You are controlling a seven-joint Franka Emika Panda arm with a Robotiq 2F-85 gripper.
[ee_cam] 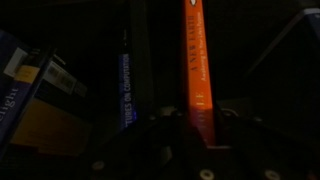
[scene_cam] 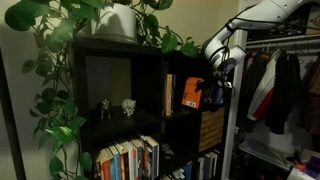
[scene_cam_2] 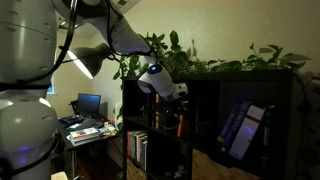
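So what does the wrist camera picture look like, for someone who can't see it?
A tall orange book glows in the dark, its lower end pinched in the gripper. A blue book stands upright nearby.

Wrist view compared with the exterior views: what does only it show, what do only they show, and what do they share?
Only the wrist view shows the lettering on the orange book and a blue book beside it. Only the exterior views show the leafy plant on the black shelf, two small figurines and hanging clothes. Shared: the orange book, with the gripper close before it.
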